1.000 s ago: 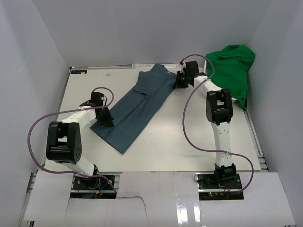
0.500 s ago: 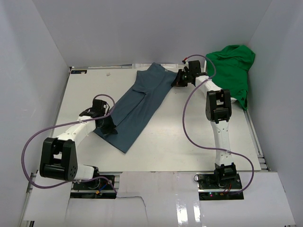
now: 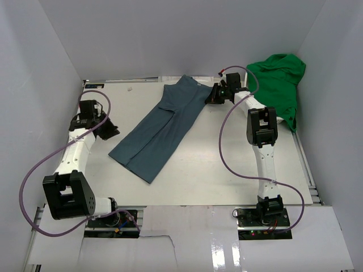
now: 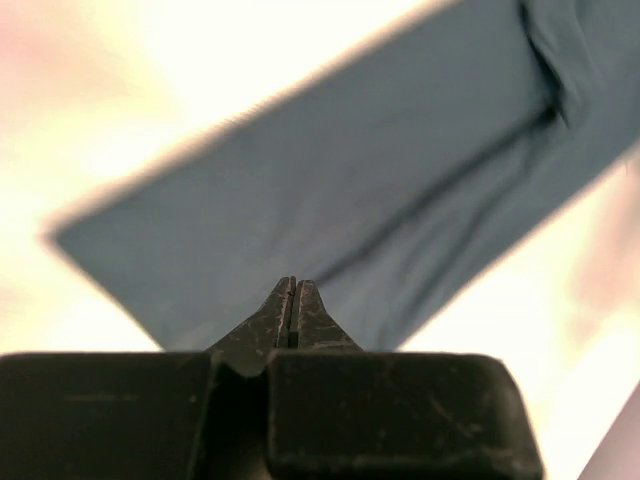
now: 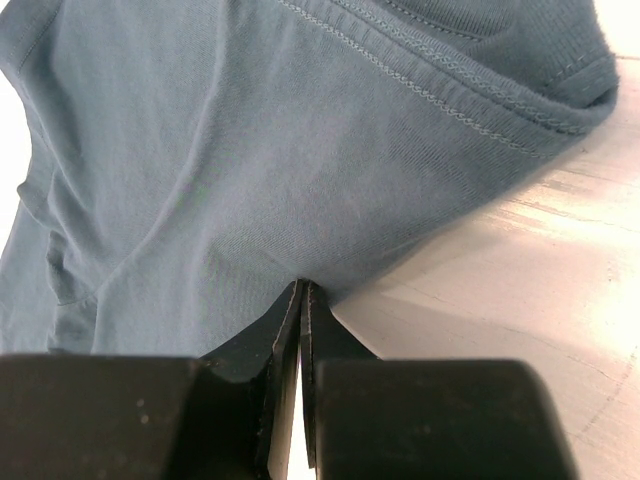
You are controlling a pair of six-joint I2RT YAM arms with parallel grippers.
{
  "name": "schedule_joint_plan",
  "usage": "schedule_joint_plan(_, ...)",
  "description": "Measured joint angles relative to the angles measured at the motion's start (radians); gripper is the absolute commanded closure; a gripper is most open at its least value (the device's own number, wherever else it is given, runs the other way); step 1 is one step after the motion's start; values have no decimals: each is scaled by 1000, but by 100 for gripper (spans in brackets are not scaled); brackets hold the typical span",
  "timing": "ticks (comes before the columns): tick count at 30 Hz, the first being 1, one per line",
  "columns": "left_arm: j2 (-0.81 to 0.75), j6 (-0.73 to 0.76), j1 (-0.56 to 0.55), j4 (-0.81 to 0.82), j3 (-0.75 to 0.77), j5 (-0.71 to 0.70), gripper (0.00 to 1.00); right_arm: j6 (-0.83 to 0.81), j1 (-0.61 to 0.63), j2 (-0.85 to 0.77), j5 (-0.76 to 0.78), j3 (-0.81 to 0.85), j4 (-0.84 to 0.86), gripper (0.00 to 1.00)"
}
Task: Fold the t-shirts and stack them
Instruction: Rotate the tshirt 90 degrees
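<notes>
A white table (image 3: 227,175) is enclosed by pale walls (image 3: 45,68) on three sides. The slate-blue t-shirt (image 3: 161,127), folded into a long strip, is laid diagonally from the middle of the far edge towards the near left. The green t-shirt (image 3: 278,79) is heaped in the far right corner against the wall. A purple cable (image 3: 222,147) is looped beside the right arm (image 3: 262,136); nothing is set between the two shirts. The right gripper (image 3: 211,97) is closed, its tips (image 5: 302,292) set at the blue shirt's right edge below the collar; whether cloth is pinched cannot be told. The left gripper (image 3: 112,132) is closed on nothing near the left edge, clear of the hem.
</notes>
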Motion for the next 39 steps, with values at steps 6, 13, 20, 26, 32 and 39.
schedule_joint_plan(6,33,23,143,14,-21,12,100,-2,0,0,-3,0,1,92)
schedule_joint_plan(13,69,11,195,68,-126,66,100,-7,-6,0,-12,-7,8,92)
schedule_joint_plan(20,119,10,201,109,-157,71,100,-10,-13,0,-26,-12,12,92)
schedule_joint_plan(26,119,3,201,144,-210,66,100,-11,-13,0,-27,-12,13,92)
schedule_joint_plan(32,147,-5,201,187,-212,64,100,-14,-13,0,-27,-12,13,92)
schedule_joint_plan(39,209,-13,201,219,-230,68,100,-18,-13,0,-29,-12,12,92)
